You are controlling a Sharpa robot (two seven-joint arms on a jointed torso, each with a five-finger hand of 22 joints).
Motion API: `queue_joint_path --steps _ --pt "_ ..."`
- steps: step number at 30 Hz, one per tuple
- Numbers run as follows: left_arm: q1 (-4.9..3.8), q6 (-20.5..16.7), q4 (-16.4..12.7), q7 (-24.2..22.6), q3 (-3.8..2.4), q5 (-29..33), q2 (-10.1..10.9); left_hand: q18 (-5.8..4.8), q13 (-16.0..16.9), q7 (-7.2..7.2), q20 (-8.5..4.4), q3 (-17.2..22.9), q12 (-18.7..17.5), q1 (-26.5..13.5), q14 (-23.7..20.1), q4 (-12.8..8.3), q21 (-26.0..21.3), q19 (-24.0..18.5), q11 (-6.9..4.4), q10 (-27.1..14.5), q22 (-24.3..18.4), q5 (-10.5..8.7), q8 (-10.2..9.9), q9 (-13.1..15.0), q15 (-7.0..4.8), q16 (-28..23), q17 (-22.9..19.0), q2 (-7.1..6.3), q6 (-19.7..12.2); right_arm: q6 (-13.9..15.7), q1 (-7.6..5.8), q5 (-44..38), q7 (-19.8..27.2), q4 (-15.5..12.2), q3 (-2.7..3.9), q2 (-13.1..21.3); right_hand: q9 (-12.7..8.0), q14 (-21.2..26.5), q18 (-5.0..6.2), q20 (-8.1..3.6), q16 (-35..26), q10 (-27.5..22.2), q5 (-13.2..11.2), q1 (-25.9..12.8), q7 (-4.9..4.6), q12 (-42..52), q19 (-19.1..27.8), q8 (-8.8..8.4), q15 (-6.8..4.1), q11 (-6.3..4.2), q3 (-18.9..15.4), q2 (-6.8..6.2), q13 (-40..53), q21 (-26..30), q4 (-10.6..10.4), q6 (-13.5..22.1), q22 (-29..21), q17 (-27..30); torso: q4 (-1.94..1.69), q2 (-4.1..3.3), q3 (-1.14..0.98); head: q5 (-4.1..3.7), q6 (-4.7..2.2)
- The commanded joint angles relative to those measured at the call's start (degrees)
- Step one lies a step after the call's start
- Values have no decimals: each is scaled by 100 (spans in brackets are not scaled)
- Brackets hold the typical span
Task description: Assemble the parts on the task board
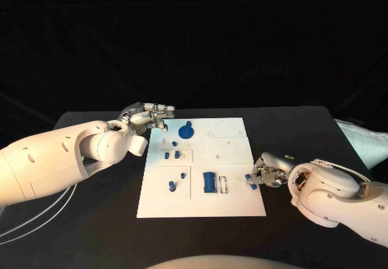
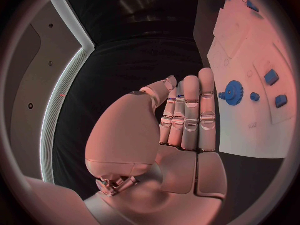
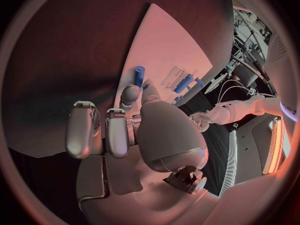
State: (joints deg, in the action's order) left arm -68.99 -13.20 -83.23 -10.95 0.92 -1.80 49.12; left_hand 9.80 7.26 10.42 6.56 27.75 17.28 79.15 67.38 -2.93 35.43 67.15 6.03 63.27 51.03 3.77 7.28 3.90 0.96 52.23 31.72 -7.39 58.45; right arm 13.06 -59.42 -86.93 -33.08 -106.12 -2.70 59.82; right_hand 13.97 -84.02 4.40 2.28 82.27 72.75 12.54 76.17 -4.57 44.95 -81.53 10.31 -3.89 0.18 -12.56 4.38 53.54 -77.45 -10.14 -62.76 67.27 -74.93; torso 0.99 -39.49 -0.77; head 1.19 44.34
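We find the left hand (image 1: pixel 152 117) raised at the end of its arm, fingers (image 2: pixel 190 115) straight and pressed together, holding nothing. The right hand (image 1: pixel 267 175) sits low, fingers curled in; there is a small blue piece between them.

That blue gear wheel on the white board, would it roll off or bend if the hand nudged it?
The blue gear lies flat on the task board, so it should slide rather than roll. It looks like solid moulded plastic, so probably stiff and light. Its toothed rim may give fingers some purchase.
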Motion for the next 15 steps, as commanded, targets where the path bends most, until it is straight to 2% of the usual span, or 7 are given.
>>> queue_joint_path --steps 1,7,15 --pt "-2 68 -13 -37 -3 -3 -3 66 7 4 7 -35 13 -10 -14 -12 -36 32 -13 -46 -6 13 28 -2 4 -11 -7 43 -41 -335 65 -238 -75 29 -30 -56 -6 -371 21 -5 -35 77 -27 -15 -17 47 11 -30 6 -1 3 -38 43 18 -19 -41 7 -338 -4 -3 -2 10 19" --pt "-2 69 -13 -32 -3 -3 7 66 7 4 7 -35 13 -10 -14 -12 -36 32 -13 -46 -6 13 28 -2 4 -11 -7 43 -41 -792 104 -697 -87 34 -30 -126 5 -376 15 -19 -30 119 -252 176 -8 94 -2 -39 -7 -14 28 -148 96 8 106 -75 33 -353 2 0 3 28 34" --pt "-2 80 -14 -15 -3 -3 10 66 7 4 7 -35 13 -10 -14 -12 -36 32 -13 -46 -6 13 28 -2 4 -11 -7 43 -41 -1339 138 -1518 -110 39 -36 -202 10 -373 16 -23 -47 116 -362 322 -9 67 1 -55 -10 -16 55 -216 94 16 217 -86 29 -339 -1 3 0 26 45"
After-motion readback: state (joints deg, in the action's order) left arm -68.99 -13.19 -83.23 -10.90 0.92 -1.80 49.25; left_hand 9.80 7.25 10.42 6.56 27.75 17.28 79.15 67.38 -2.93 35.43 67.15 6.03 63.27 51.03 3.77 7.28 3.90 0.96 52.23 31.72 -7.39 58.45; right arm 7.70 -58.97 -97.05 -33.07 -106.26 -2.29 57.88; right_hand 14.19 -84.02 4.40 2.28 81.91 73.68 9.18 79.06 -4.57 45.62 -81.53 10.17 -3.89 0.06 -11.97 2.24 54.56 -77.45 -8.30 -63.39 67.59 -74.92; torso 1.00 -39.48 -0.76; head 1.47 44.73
